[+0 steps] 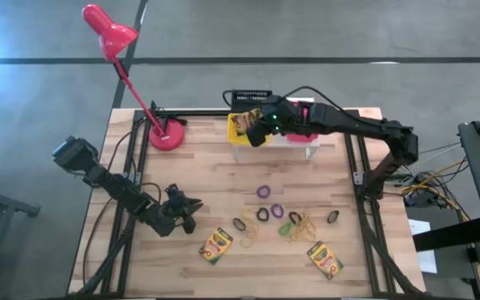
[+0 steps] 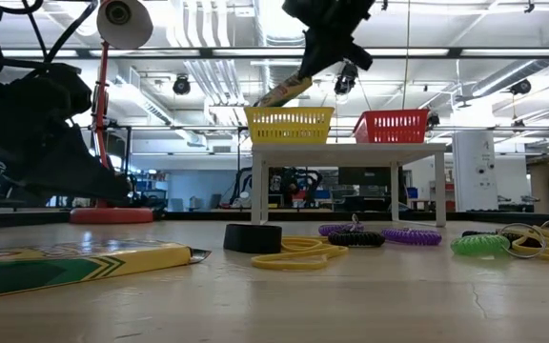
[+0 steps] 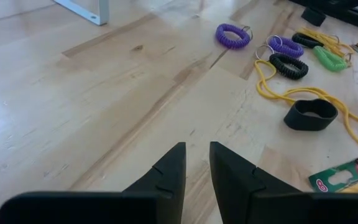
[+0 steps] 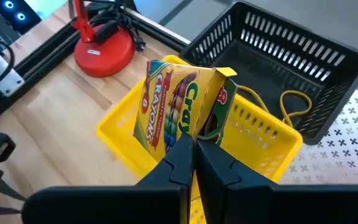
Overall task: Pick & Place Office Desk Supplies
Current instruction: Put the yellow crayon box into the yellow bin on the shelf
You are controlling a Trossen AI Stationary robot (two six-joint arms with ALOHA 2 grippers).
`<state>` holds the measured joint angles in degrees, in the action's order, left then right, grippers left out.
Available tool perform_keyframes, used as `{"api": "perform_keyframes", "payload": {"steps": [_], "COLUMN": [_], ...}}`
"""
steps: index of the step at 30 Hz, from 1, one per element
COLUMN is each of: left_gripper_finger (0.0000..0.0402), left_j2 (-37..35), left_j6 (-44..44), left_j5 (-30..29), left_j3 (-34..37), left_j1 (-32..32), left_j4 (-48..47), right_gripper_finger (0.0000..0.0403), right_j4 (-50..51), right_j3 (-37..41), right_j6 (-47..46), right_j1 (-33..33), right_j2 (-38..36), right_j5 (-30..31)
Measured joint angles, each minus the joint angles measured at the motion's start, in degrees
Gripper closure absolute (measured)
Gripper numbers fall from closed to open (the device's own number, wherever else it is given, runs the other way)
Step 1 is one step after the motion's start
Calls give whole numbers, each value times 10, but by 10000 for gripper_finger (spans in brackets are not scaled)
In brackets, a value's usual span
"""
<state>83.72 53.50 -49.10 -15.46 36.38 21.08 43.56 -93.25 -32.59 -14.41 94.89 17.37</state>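
The crayon box (image 4: 182,109) hangs tilted just above the yellow basket (image 4: 272,134), pinched by its upper edge in the right end effector (image 4: 194,155), whose fingers are clamped tight on the thin cardboard. The box looks light and fairly stiff, but its flat printed faces are probably slick, and the opened flap at one end could fold or snag on the basket's slotted wall. A grip across the narrow thickness seems the soundest hold.

The yellow basket sits on the white riser (image 1: 307,138), with the black basket (image 4: 291,56) just behind it and the red basket (image 2: 392,125) beside it.

Down on the tabletop (image 1: 207,179), two more crayon boxes (image 1: 216,244) lie flat near the front edge, well apart from each other. Between them are coiled rings (image 1: 263,192) and limp yellow rubber bands (image 3: 303,93), which would be soft and awkward to pinch.

The left end effector (image 3: 196,163) waits low near the front left, fingers narrowly parted and holding nothing. The red lamp (image 1: 167,133) stands at the back left.
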Motion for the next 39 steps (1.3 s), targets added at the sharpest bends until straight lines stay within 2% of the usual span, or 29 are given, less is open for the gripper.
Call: {"api": "perform_keyframes", "payload": {"steps": [25, 35, 39], "left_gripper_finger": [324, 324, 324], "left_j2": [0, 0, 0], "left_j6": [-11, -11, -10], "left_j5": [0, 0, 0], "left_j3": [0, 0, 0], "left_j1": [-2, -2, -2], "left_j4": [0, 0, 0], "right_gripper_finger": [392, 323, 307], "right_j4": [5, 6, 8], "right_j3": [-1, -1, -1], "right_j6": [15, 30, 31], "right_j1": [-21, -22, -23], "right_j2": [44, 45, 44], "right_j5": [-25, -44, -54]}}
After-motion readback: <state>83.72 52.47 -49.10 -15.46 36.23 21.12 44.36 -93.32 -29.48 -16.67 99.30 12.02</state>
